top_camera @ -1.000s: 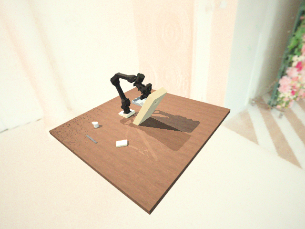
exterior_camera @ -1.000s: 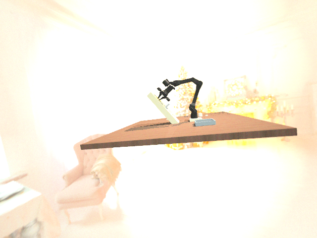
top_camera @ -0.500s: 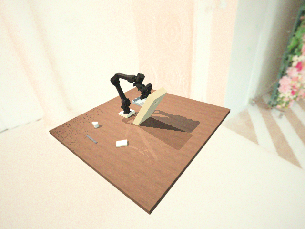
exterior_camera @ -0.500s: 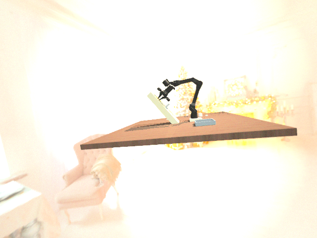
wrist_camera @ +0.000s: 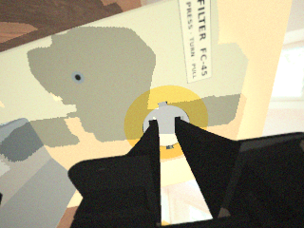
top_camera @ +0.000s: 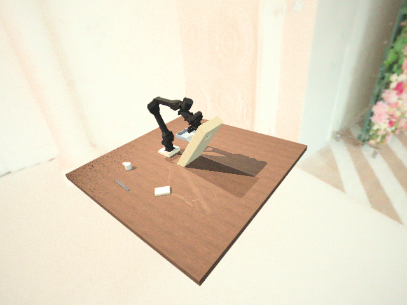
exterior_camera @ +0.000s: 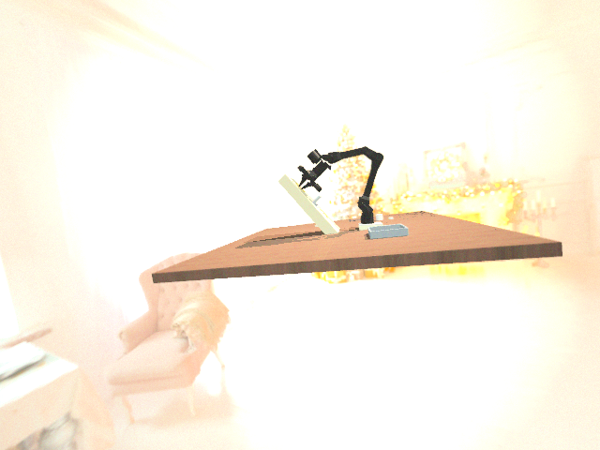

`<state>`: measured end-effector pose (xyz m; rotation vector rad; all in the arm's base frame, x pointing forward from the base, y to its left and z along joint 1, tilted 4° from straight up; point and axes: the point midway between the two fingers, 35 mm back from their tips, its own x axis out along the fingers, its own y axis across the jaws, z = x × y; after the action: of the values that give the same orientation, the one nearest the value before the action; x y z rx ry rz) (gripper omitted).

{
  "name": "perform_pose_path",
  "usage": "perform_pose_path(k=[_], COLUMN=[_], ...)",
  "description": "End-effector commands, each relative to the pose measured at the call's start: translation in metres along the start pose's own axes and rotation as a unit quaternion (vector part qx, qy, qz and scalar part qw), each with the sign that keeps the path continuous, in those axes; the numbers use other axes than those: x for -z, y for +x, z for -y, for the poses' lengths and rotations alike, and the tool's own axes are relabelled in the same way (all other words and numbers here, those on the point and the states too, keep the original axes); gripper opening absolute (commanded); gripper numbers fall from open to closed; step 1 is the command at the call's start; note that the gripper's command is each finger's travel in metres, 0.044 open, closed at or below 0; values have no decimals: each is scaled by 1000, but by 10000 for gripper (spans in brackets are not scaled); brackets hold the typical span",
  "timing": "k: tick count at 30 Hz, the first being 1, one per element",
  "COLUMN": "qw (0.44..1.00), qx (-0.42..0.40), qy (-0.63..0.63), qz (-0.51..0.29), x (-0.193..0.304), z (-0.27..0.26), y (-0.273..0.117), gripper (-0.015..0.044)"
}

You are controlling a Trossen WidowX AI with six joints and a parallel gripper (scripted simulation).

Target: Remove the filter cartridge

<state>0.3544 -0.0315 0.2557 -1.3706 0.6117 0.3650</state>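
The round grey-white filter cartridge (wrist_camera: 166, 112) sits in the yellow ring (wrist_camera: 133, 116) on the sloping cream service panel (top_camera: 200, 141) (exterior_camera: 308, 206) (wrist_camera: 142, 28). Small notches show at the top and bottom of its rim. My gripper (top_camera: 190, 130) (exterior_camera: 301, 187) (wrist_camera: 164, 123) is shut on the cartridge, its two narrow fingertips at the left and right of the face. The fingertips hide the slots. The cartridge's depth in the panel cannot be told. The blue-grey tray (top_camera: 181, 135) (exterior_camera: 387, 232) stands on the table beside the panel, away from the gripper.
A label (wrist_camera: 197, 47) and a small dark-centred round fitting (wrist_camera: 78, 77) are on the panel face. A white cup-like piece (top_camera: 128, 166), a thin grey bar (top_camera: 122, 185) and a pale block (top_camera: 162, 190) lie on the wooden table (top_camera: 210, 236) (exterior_camera: 436, 250).
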Motion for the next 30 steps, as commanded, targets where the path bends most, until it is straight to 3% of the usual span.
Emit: perform_pose_path(k=[1,15,30], qw=[998,956,849], qx=[0,0,0], qy=[58,292,529], qz=[0,1,1], x=[0,0,0], z=[1,1,1], y=[7,9,9], gripper=[0,0,0])
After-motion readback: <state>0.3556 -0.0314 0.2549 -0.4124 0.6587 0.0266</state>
